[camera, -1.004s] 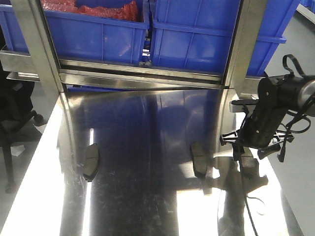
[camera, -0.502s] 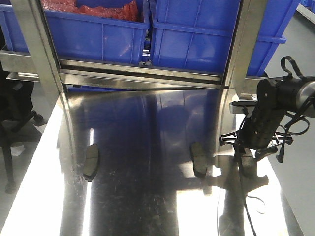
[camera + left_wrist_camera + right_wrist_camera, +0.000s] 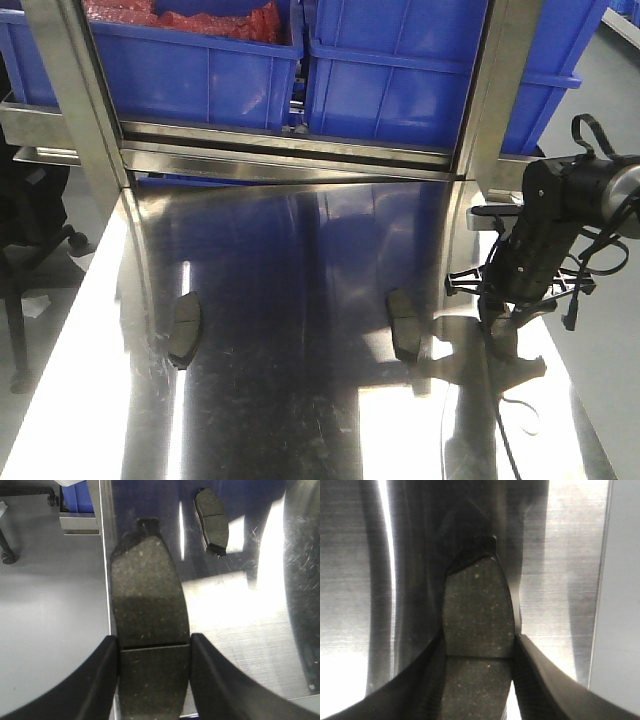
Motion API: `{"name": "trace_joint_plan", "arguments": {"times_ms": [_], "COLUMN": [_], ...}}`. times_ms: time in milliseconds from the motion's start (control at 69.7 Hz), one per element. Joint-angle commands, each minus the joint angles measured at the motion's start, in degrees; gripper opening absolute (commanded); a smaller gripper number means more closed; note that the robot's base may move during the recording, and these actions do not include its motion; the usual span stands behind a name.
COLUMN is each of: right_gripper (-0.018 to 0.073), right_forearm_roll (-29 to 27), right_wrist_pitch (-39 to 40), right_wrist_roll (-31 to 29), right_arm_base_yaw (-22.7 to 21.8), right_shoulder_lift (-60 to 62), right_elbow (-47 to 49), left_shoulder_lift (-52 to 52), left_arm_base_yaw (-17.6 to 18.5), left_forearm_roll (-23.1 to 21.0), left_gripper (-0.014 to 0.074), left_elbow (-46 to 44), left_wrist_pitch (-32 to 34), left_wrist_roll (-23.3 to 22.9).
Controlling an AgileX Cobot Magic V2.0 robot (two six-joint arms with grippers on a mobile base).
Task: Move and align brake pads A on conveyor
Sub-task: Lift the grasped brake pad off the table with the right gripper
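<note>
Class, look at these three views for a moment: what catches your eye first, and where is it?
The big blue bins behind the shiny steel table stand out first. Next comes the black right gripper at the table's right edge, closed on a speckled brake pad. The left gripper pinches a second pad by the table's left edge.

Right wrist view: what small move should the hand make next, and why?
Probably lift straight up a little. The right hand has its fingers against both long sides of the grey-brown grooved brake pad, which lies low over the shiny steel tabletop near its edge.
</note>
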State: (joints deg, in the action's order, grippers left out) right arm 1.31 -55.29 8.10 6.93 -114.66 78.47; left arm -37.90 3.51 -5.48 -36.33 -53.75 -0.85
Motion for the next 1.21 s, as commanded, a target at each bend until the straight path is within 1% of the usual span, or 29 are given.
{"name": "trace_joint_plan", "arguments": {"times_ms": [0, 72, 201, 430, 603, 803, 904, 1090, 1191], "right_gripper": [0.0013, -0.0013, -0.0009, -0.0006, -0.0005, -0.0003, -0.0001, -0.0001, -0.0001], "right_forearm_roll": [0.89, 1.49, 1.57, 1.23, 0.70, 0.75, -0.13, -0.13, -1.31], "right_wrist_pitch": [0.68, 0.97, 1.28, 1.54, 6.97, 11.36, 12.35, 12.42, 12.31], "right_wrist_roll": [0.12, 0.12, -0.21, -3.16, -3.16, -5.09, -5.70, -5.64, -5.63], "right_arm_base_yaw": [-0.03, -0.03, -0.62, -2.83, -4.59, -4.61, -4.61, -4.61, -4.61], "right_shoulder_lift": [3.01, 3.85, 6.56, 14.29, 23.32, 35.57, 41.79, 53.03, 59.55], "right_elbow": [1.56, 1.56, 1.56, 0.06, -7.57, -16.57, -20.36, -27.22, -31.42], "left_shoulder_lift": [0.08, 0.08, 0.08, 0.08, 0.08, 0.08, 0.08, 0.08, 0.08], "left_arm_base_yaw": [0.09, 0.09, 0.09, 0.09, 0.09, 0.09, 0.09, 0.09, 0.09], "left_forearm_roll": [-0.71, -0.71, -0.71, -0.71, -0.71, -0.71, -0.71, -0.71, -0.71], "left_gripper": [-0.0006, -0.0006, -0.0006, -0.0006, -0.0006, -0.0006, -0.0006, -0.0006, -0.0006], "left_elbow": [-1.49, -1.49, -1.49, -1.49, -1.49, -1.49, -1.49, -1.49, -1.49], "left_wrist_pitch": [3.70, 3.70, 3.70, 3.70, 3.70, 3.70, 3.70, 3.70, 3.70], "left_wrist_roll": [-0.46, -0.46, -0.46, -0.46, -0.46, -0.46, -0.46, -0.46, -0.46]}}
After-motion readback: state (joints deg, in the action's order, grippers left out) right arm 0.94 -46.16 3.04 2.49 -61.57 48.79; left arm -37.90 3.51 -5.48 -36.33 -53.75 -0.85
